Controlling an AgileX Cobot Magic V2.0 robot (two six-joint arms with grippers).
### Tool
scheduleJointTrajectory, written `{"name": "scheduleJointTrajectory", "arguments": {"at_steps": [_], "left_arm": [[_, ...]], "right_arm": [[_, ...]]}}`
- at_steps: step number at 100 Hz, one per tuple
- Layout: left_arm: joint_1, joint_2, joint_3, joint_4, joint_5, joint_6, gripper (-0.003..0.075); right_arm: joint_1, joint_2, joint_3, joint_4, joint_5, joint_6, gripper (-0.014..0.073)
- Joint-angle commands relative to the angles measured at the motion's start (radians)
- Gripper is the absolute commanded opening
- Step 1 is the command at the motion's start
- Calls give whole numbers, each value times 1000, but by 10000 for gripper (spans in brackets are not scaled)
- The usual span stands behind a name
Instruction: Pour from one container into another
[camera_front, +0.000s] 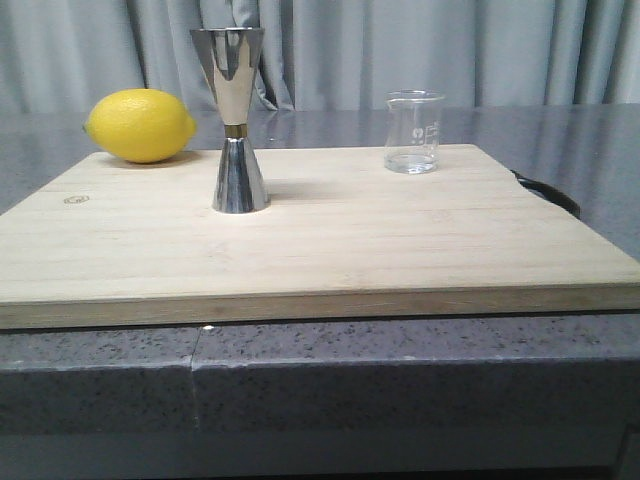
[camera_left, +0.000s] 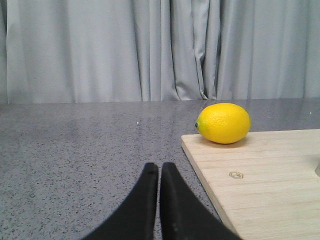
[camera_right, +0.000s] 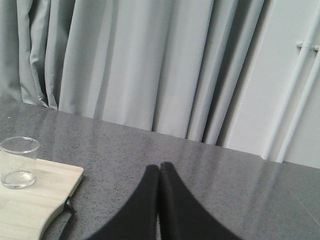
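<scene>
A small clear glass beaker with white marks stands upright near the far right corner of the wooden board; the right wrist view shows the beaker too. The tall steel jigger stands upright on the board's left half. My left gripper is shut and empty over the grey counter, off the board's left edge. Shut and empty as well, my right gripper hovers over the counter to the right of the board. Neither gripper shows in the front view.
A yellow lemon lies at the board's far left corner, and the left wrist view also shows the lemon. A black cord loops off the board's right edge. Grey curtains hang behind the speckled counter.
</scene>
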Motion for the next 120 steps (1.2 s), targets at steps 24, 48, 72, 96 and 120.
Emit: {"name": "scheduleJointTrajectory", "arguments": {"at_steps": [24,48,72,96,120], "left_arm": [[4,-28,14,-7,-71,-10,-19],[4,-28,14,-7,-71,-10,-19],[4,-28,14,-7,-71,-10,-19],[4,-28,14,-7,-71,-10,-19],[4,-28,14,-7,-71,-10,-19]], "right_arm": [[-4,7,-25,440,80,-336,-65],[-13,-62,7,959,41,-866,-65],[-113,-173,159,1048,-94,-839,-65],[-125,-232,246,1052,-99,-829,-65],[-125,-232,310,1052,-128,-787,-65]]}}
